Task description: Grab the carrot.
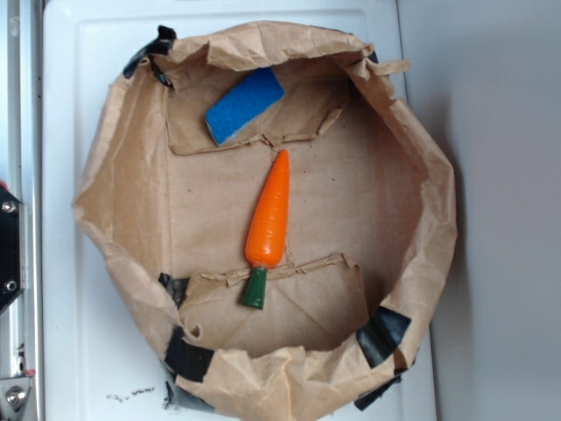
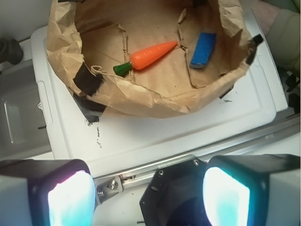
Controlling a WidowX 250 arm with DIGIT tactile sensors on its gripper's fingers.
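The carrot (image 1: 269, 219) lies flat on the floor of a shallow brown paper bag (image 1: 123, 202) whose walls are rolled down into a crumpled rim. In the wrist view the gripper (image 2: 148, 195) sits at the near edge, outside the bag, with the carrot (image 2: 153, 55) well apart from it on the far side of the near paper wall. The two pale pads stand wide apart with nothing between them, so the jaws are spread and empty.

In that view the carrot's long axis runs almost left to right, tilted slightly: the green stem stub points left and a little nearer, the tip right and farther. The pads also sit left and right of each other, so they line up roughly along the carrot, not across it. My judgement is that the reach must clear the rim and the wrist must turn so the pads close across the thick orange part.

The carrot looks smooth, hard and tapered, likely slippery near the tip. A blue block (image 1: 244, 105) lies beyond the tip, apart from it. The bag is patched with black tape (image 1: 382, 335) and rests on a white plastic lid (image 1: 61, 333).
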